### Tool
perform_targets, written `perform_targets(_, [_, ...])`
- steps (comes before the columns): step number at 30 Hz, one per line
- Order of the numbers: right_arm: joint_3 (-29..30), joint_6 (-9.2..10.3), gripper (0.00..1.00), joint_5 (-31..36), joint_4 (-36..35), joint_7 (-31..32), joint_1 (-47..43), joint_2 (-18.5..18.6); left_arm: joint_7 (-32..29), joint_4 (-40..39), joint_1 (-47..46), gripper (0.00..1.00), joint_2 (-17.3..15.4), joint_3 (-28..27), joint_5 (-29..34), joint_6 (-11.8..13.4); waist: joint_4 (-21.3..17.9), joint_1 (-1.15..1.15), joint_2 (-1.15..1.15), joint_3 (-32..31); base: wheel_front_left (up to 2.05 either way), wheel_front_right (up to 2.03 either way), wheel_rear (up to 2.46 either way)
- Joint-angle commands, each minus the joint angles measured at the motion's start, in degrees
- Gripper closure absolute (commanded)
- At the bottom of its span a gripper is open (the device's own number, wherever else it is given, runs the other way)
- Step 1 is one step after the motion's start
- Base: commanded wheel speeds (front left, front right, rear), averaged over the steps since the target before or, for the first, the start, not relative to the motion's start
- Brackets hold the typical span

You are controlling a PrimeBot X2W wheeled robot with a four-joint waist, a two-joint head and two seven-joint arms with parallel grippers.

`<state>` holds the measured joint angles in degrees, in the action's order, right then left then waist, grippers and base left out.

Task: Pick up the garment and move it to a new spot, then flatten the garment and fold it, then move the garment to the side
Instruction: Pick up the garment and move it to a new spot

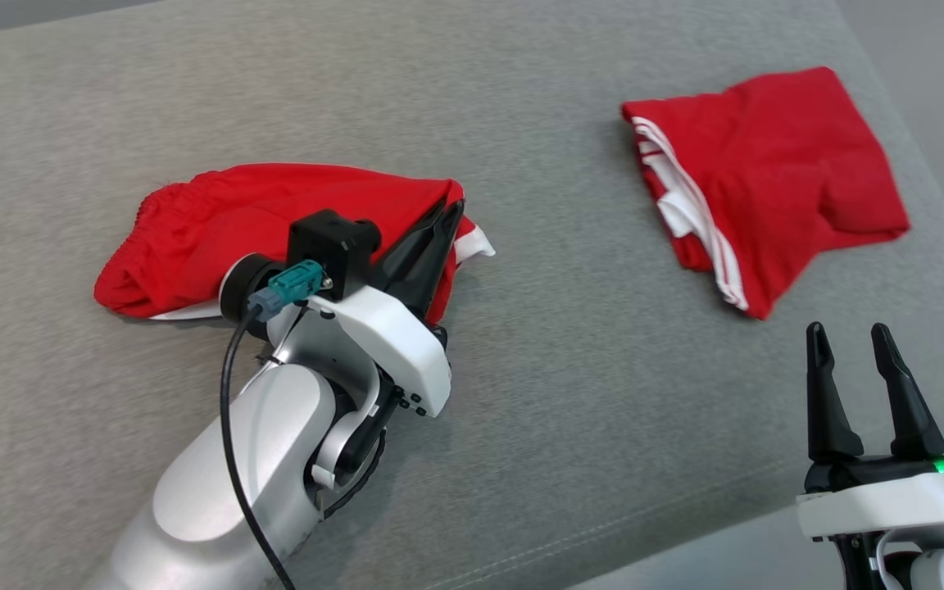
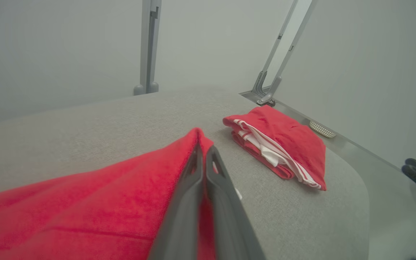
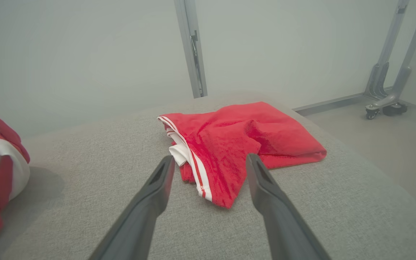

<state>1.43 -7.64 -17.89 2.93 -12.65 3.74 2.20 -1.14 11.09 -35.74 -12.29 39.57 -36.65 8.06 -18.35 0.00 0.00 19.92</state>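
**Left gripper (image 1: 448,210) pinched on the garment (image 1: 218,221)**

The left gripper's two dark fingers (image 2: 190,187) lay pressed together with no gap between them. In the left wrist view (image 2: 203,148) a ridge of red cloth rose to their tips and was caught there. From the head view, that grip sat at the garment's right end, beside a patch of white trim (image 1: 474,242). The rest of the garment lay spread leftward on the grey cushion (image 1: 562,369), its gathered waistband (image 1: 162,197) at the far left. The garment (image 2: 85,209) was rumpled and not flat, and it lay on the left half of the cushion.

The right gripper (image 1: 849,334) hovered at the lower right over the cushion's near edge. Its fingers (image 3: 150,202) stood well apart and held nothing, and its fingertips pointed toward a second red piece (image 1: 775,172). That piece lay folded on the right half of the cushion, well apart from the garment, with white stripes (image 1: 689,197) along its left edge. Its far corner came near the cushion's right rim.

Behind the cushion stood a pale wall and grey metal posts (image 2: 147,47).
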Motion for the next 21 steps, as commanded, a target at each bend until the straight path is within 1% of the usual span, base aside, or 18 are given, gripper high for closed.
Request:
perform_targets(1, [-1.41, 0.15, 0.00, -0.64, -0.71, -1.07, 1.31, 0.68, -0.16, -1.65, -1.88, 1.00, -1.04, -1.47, 0.90, -0.23, -4.12, 0.00, 0.00, 1.68, 0.00, 0.00, 0.00])
perform_targets(5, [-2.22, 0.15, 0.00, -1.78, 1.07, -1.81, 1.65, 0.68, -1.05, -0.82, -1.28, 1.00, -1.32, -0.27, 1.19, -0.41, -5.92, 0.00, 0.00, 2.29, 0.00, 0.00, 0.00])
perform_targets(6, [-2.21, 0.15, 0.00, -1.98, 1.38, -1.93, 1.74, 0.68, -1.27, -0.40, -1.22, 0.89, -1.42, -0.06, 1.37, -0.25, -6.02, 0.00, 0.00, 2.29, 0.00, 0.00, 0.00])
perform_targets(7, [-2.21, 0.15, 0.00, -2.08, 1.63, -2.02, 1.85, 0.68, -1.31, -0.13, -1.15, 0.58, -1.42, -0.06, 1.36, -0.07, -6.09, 0.00, 0.00, 2.25, 0.00, 0.00, 0.00])
perform_targets(8, [-2.13, 0.15, 0.00, -2.18, 1.86, -2.10, 1.92, 0.68, -1.15, -0.10, -1.17, 0.00, -1.48, -0.06, 1.41, -0.05, -6.00, 0.00, 0.00, 2.18, 0.00, 0.00, 0.00])
perform_targets(12, [-1.42, 0.15, 0.00, -1.79, 2.31, -2.23, 1.93, 0.68, -0.57, -1.21, -1.10, 0.00, -1.59, 0.03, 1.42, -0.31, -4.67, 0.00, 0.00, 1.50, 0.00, 0.00, 0.00])
perform_targets(15, [-1.65, 0.15, 0.00, -0.47, 2.71, -2.30, 2.79, 0.68, 0.32, -4.68, -0.85, 0.00, -2.98, -0.14, 2.47, 0.22, -1.59, 0.00, 0.00, 0.09, 0.00, 0.00, 0.00])
perform_targets(17, [-2.02, 0.15, 0.00, 0.56, 3.06, -2.31, 3.44, 0.68, 1.15, -6.76, -0.33, 0.00, -4.01, -0.81, 3.19, 1.27, 0.39, 0.00, 0.00, -0.89, 0.00, 0.00, 0.00])
perform_targets(21, [-2.03, 0.15, 0.00, 2.96, 3.26, -2.33, 4.17, 0.68, 3.22, -10.56, 1.80, 0.00, -6.67, -3.62, 4.15, 4.52, 4.90, 0.00, 0.00, -3.23, 0.00, 0.00, 0.00])
